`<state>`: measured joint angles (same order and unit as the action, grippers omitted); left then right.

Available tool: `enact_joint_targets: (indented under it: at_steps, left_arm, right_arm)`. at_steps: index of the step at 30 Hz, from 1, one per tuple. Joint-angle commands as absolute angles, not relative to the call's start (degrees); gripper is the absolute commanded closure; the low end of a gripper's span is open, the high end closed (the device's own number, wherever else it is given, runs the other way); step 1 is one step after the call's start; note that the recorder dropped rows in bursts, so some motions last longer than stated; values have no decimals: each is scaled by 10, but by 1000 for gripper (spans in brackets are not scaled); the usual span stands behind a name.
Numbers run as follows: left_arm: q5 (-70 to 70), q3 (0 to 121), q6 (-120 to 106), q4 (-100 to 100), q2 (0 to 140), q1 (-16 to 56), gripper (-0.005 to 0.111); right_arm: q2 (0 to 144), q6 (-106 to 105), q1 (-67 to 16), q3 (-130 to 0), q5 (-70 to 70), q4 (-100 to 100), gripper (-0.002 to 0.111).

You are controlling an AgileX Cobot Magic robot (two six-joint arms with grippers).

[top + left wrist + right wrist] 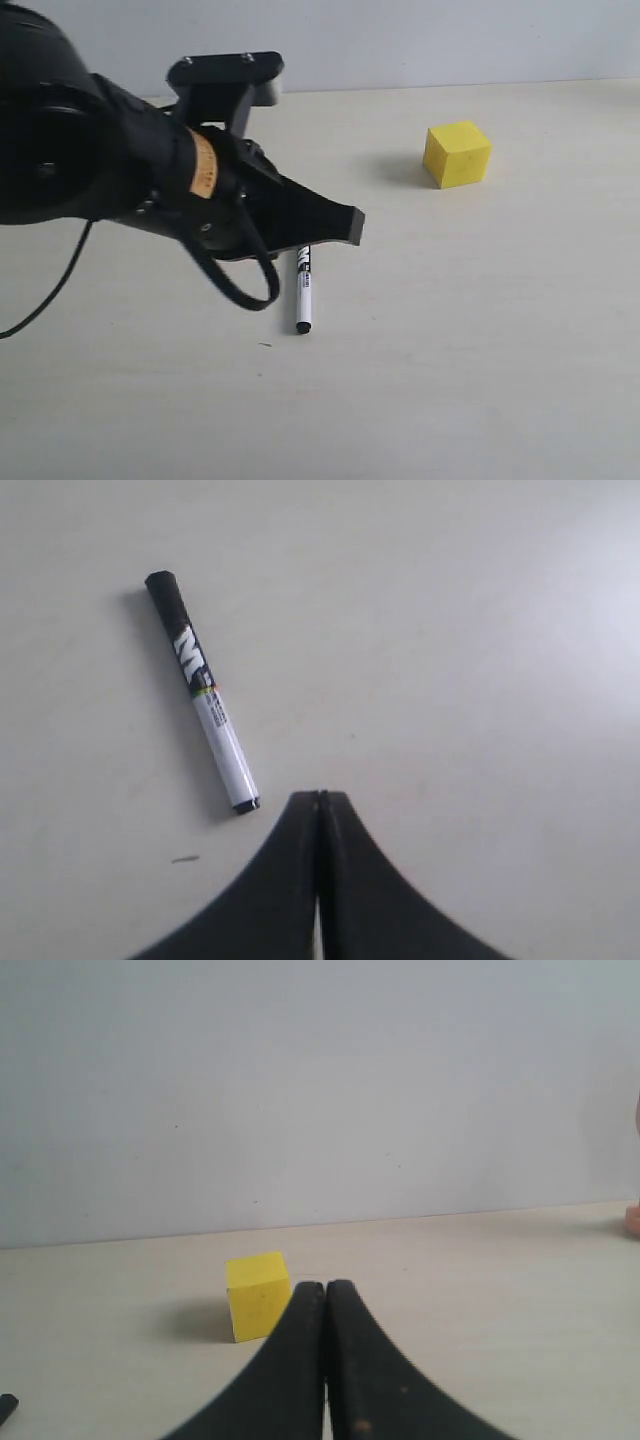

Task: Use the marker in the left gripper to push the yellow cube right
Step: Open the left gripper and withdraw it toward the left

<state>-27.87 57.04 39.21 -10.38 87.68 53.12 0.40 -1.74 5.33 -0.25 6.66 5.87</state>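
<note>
The marker (303, 292) lies flat on the table, black cap partly hidden under my left gripper (350, 226). That gripper hovers above it, shut and empty. In the left wrist view the whole marker (203, 691) shows, lying apart from the closed left gripper (321, 796). The yellow cube (457, 153) sits on the table well to the right and farther back. In the right wrist view the yellow cube (257, 1296) stands just beyond the shut, empty right gripper (324, 1286). The right gripper is outside the exterior view.
A pale wall runs along the table's far edge (450, 85). A small dark speck (263, 345) marks the table near the marker. An orange-pink object (633, 1218) shows at the edge of the right wrist view. A black cable (45, 295) hangs from the left arm.
</note>
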Motion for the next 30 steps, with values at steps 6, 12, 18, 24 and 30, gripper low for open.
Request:
enact_joint_targets:
  at_steps: [6, 12, 18, 24, 30]
  left_arm:
    - [-311, 535, 391, -100, 762, 540, 107]
    - [-337, 535, 390, -73, 763, 540, 107]
    - [-391, 495, 358, -62, 774, 576, 107]
    - [-251, 372, 364, -66, 663, 575, 107]
    - [38, 199, 406, -54, 471, 505, 107]
  right_arm:
    - [0, -19, 56, 0, 63, 57, 108]
    - [0, -19, 56, 0, 63, 54, 108]
    - [0, -19, 56, 0, 63, 54, 108]
    - [0, -19, 56, 0, 63, 55, 108]
    - [0, -19, 56, 0, 63, 55, 108]
